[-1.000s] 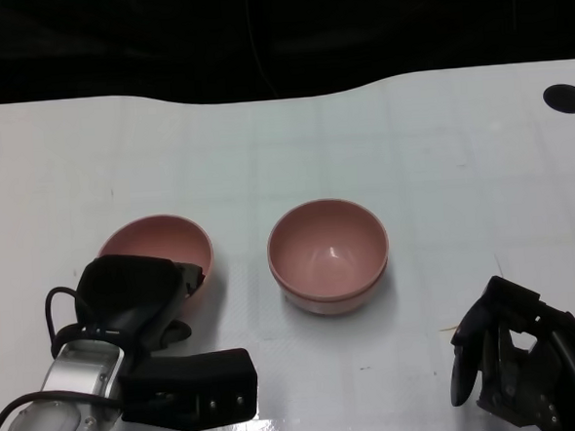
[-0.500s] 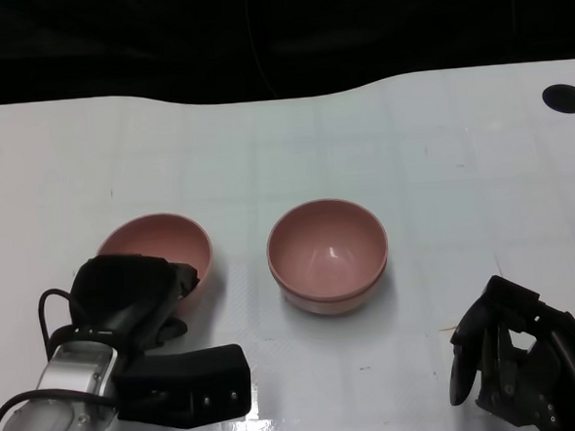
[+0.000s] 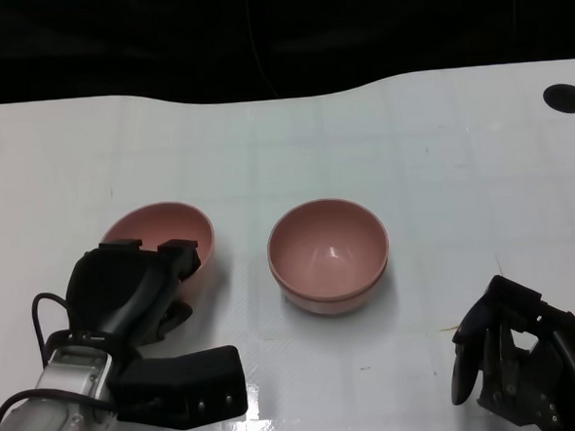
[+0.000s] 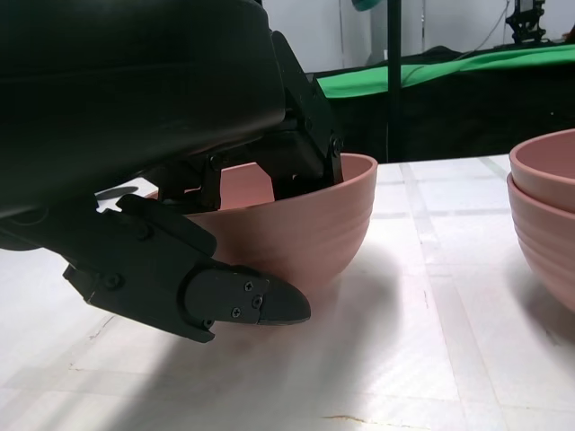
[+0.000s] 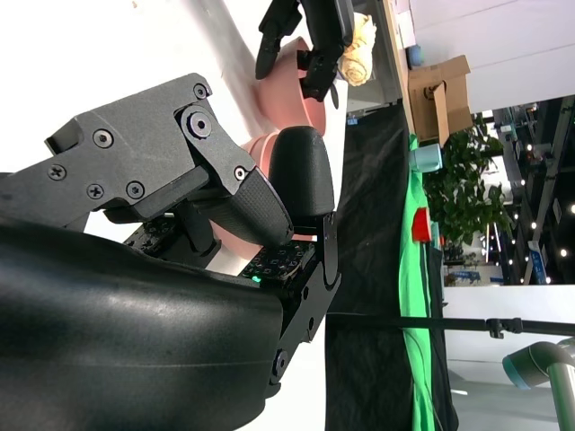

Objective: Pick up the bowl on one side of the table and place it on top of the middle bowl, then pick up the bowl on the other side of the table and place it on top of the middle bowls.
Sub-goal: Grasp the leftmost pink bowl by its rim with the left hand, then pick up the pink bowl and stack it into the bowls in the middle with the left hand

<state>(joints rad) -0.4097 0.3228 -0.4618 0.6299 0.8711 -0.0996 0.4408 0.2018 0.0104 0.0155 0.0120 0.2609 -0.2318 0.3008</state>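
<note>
Over the last second I watch my left robot hand (image 3: 135,283) close in on the side bowl (image 3: 166,231): its fingers now hook over the near rim and dip inside, where a moment ago they sat lower against the outer wall, and the bowl looks tipped slightly away from me and nudged a touch farther off. The left wrist view confirms it, with fingers (image 4: 305,135) inside the rim and the thumb (image 4: 243,301) low beside the base, so I judge the pink bowl (image 4: 296,224) pinched through its wall, though it is hard to tell whether the base has cleared the desk (image 3: 441,167) yet. That means the first stack is done: the middle stack (image 3: 327,254), to the right of the side bowl and well apart from it, already shows two rims, one nested in the other, plain in the left wrist view (image 4: 544,211). What remains, as I read it, is lifting this last bowl, carrying it right and seating it on the stack. My right robot hand (image 3: 516,353) hovers above the desk to the right of the stack, nearer me, fingers curled inward and holding nothing. I can read no brand, label or writing on the bowls or the desk; the right wrist view shows a cardboard box (image 5: 440,90) in the background, but nothing legible on it.
</note>
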